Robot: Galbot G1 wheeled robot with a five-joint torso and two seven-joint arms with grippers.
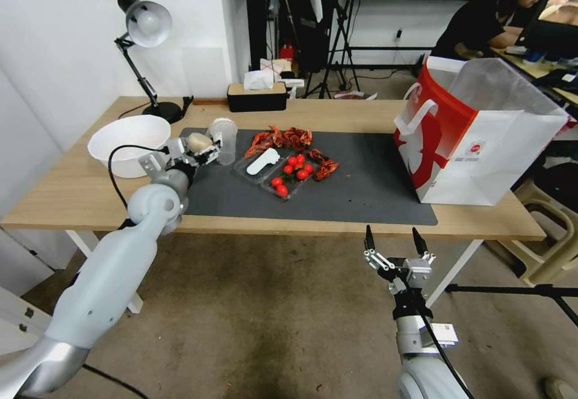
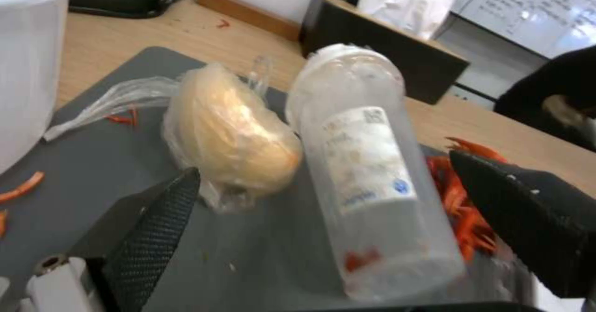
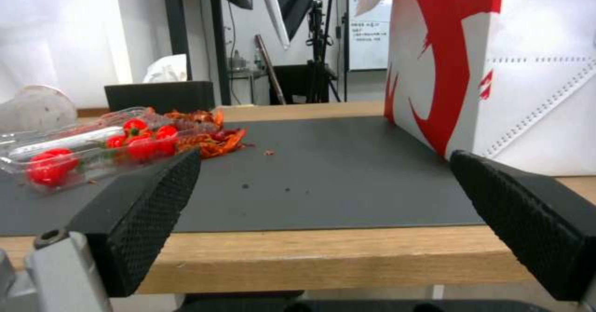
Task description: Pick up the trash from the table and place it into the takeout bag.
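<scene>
Beige lump [image 1: 198, 142], left tool [image 1: 201, 146] wide open

Left pincer [image 1: 201, 148] extended, spread; right pincer [image 1: 394, 244] low, spread.

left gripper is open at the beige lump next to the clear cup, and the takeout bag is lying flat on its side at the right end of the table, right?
Not quite. The takeout bag stands upright with its mouth open, as the head view shows. The rest holds: the left gripper is open at the beige lump beside the clear plastic cup.
</scene>
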